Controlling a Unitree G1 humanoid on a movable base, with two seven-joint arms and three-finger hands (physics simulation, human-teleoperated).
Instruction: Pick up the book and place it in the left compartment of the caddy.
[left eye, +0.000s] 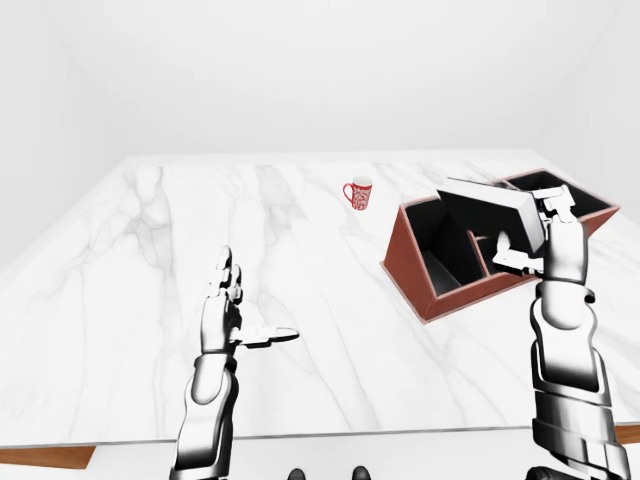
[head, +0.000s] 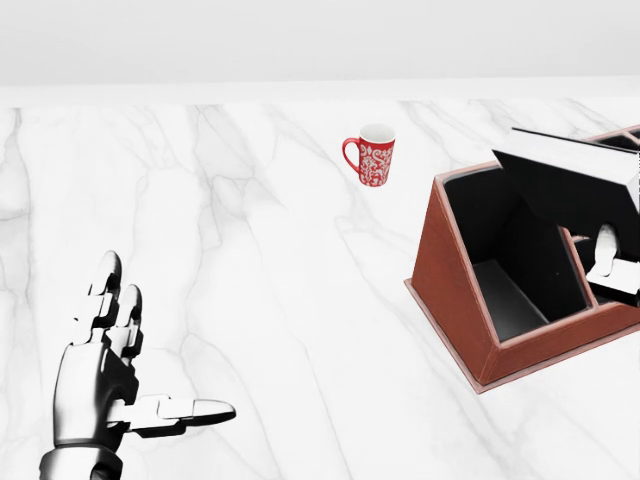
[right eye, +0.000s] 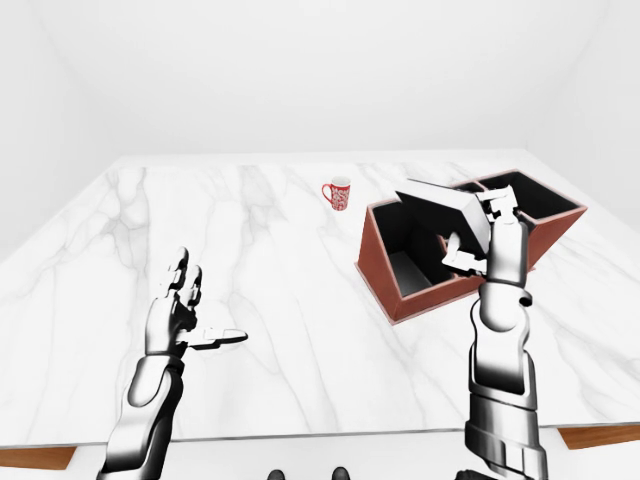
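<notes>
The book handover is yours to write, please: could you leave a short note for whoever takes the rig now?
Right hand: shut on the book, held tilted over the caddy, at its left compartment.
Left hand: open, empty, low over the table.
A red mug stands apart from the caddy, to its upper left in the head view.
Done: book picked up and carried to the caddy.
Left: lower it into the left compartment and release.

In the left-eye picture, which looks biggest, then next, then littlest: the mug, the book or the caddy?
Largest to smallest, as they look in the left-eye view:
1. Caddy, by far the widest.
2. Book, held by the right hand over the caddy and tilted, so part of it may be hidden.
3. Mug, farther off, so it may look extra small.
</notes>
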